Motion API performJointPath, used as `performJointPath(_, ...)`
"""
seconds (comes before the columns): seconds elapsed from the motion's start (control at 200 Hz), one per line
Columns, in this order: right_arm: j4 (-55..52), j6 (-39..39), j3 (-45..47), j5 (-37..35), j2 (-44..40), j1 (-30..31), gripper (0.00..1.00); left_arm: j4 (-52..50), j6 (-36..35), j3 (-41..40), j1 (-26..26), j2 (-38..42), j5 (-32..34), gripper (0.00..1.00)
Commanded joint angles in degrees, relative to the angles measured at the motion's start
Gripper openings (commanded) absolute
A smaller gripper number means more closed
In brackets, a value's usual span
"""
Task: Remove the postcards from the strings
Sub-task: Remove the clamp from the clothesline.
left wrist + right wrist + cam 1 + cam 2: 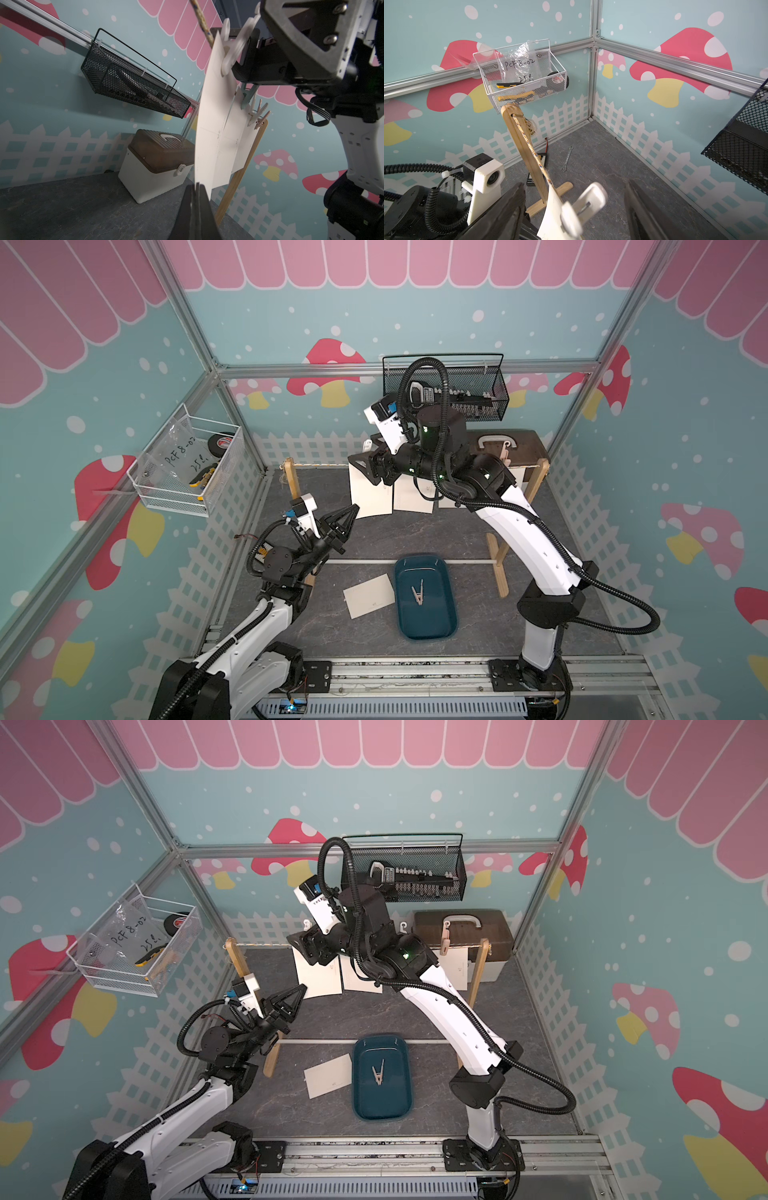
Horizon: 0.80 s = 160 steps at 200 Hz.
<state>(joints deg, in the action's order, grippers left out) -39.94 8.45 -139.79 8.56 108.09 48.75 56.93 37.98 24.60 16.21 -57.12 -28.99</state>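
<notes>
The string runs between two wooden posts. Several cream postcards hang from it by clothespins. My left gripper is shut on the bottom corner of the leftmost hanging postcard, which bows toward it. My right gripper is open at that card's top, its jaws on either side of the white clothespin without touching it. Another postcard lies flat on the table.
A teal tray beside the flat card holds one tan clothespin. A brown-lidded box stands behind the right post. A black mesh basket and a white wire basket hang on the walls.
</notes>
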Motion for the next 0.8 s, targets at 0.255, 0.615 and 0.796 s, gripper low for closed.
performJointPath(0.255,-0.23,-0.57,-2.86,4.48,2.20,-0.41,0.74,3.72,1.66,2.03,-0.19,-0.20,-2.11,0.03)
performJointPath(0.615,0.75,-2.84,-2.68,13.05,1.24,-0.58,0.70,3.17,1.57,2.29,-0.30,-0.09,-2.30,0.03)
performJointPath(0.796,1.96,-3.01,-2.69,15.50,1.24,-0.68,0.68,3.02,1.44,2.29,-0.49,0.08,-2.38,0.03)
